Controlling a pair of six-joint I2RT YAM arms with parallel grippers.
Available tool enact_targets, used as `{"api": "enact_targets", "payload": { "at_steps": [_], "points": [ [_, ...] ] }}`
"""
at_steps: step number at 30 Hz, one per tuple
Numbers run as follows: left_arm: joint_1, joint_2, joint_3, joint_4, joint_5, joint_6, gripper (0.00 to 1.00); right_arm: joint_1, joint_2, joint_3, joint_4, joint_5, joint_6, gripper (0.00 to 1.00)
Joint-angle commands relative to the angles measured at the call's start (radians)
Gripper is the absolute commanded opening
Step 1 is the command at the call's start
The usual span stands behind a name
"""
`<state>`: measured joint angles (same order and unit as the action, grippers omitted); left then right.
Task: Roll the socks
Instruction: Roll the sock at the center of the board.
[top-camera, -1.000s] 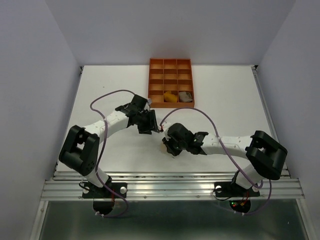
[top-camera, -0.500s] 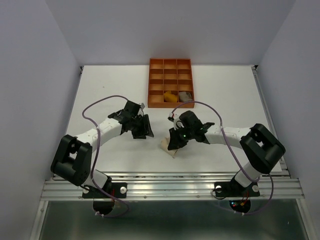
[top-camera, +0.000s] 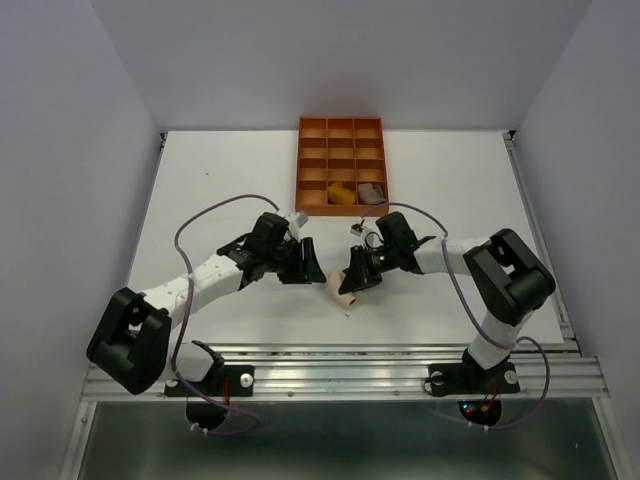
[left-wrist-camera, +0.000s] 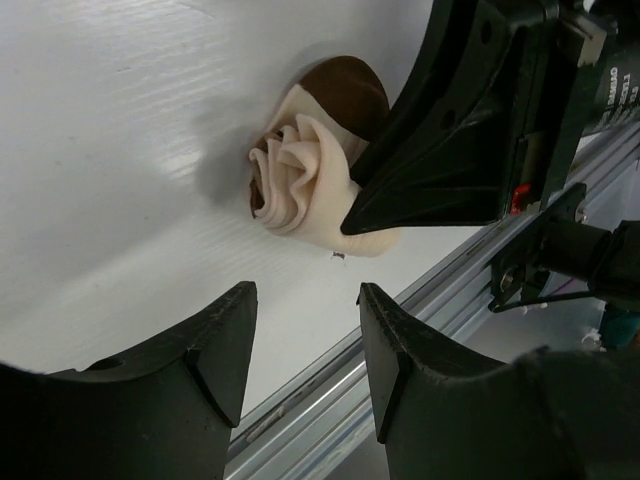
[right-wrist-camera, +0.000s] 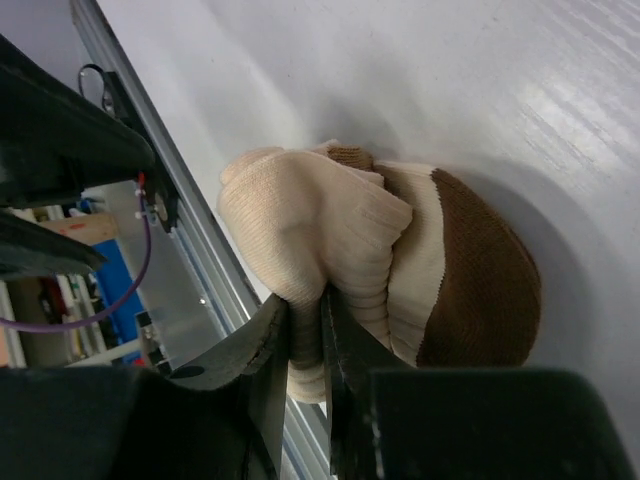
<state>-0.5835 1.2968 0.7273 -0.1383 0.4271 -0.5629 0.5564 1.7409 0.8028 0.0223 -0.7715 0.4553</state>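
A brown, cream and white sock (top-camera: 343, 292), rolled into a bundle, lies on the white table near the front middle. My right gripper (top-camera: 352, 281) is shut on a cream fold of this sock (right-wrist-camera: 400, 255), its jaws pinching the fabric at the bundle's edge (right-wrist-camera: 305, 310). My left gripper (top-camera: 316, 264) stands open just left of the bundle, apart from it. From the left wrist the sock's spiral end (left-wrist-camera: 305, 170) shows beyond the open left gripper (left-wrist-camera: 305, 295). A mustard sock (top-camera: 341, 195) and a taupe sock (top-camera: 371, 192) sit rolled in the tray.
The orange tray (top-camera: 340, 121) with square compartments stands at the back middle of the table. The metal rail (top-camera: 340, 362) along the table's front edge runs close beneath the sock and both grippers (left-wrist-camera: 440, 290).
The left gripper has moved right and forward, closer to the sock. The right forearm has swung toward the back while its gripper kept hold of the sock near the same spot.
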Motion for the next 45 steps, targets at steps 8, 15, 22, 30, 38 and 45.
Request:
{"api": "enact_targets", "payload": {
  "at_steps": [8,15,22,30,38,45],
  "points": [
    [-0.050,0.166,0.064,0.117,0.009,0.009,0.55,-0.085,0.129,-0.011,-0.012,-0.017,-0.012,0.01],
    [-0.050,0.233,0.098,0.150,-0.001,0.021,0.54,-0.104,0.158,0.009,-0.058,0.038,-0.029,0.01],
    [-0.052,0.257,0.092,0.221,0.051,0.034,0.54,-0.104,0.174,0.030,-0.119,0.144,-0.059,0.02],
    [-0.059,0.329,0.092,0.235,0.071,0.046,0.50,-0.104,0.181,0.045,-0.122,0.162,-0.066,0.09],
    [-0.073,0.406,0.123,0.267,0.079,0.015,0.26,-0.104,0.171,0.065,-0.153,0.169,-0.122,0.25],
    [-0.082,0.426,0.124,0.260,0.065,-0.002,0.00,-0.104,0.075,0.081,-0.153,0.207,-0.165,0.50]
  ]
}}
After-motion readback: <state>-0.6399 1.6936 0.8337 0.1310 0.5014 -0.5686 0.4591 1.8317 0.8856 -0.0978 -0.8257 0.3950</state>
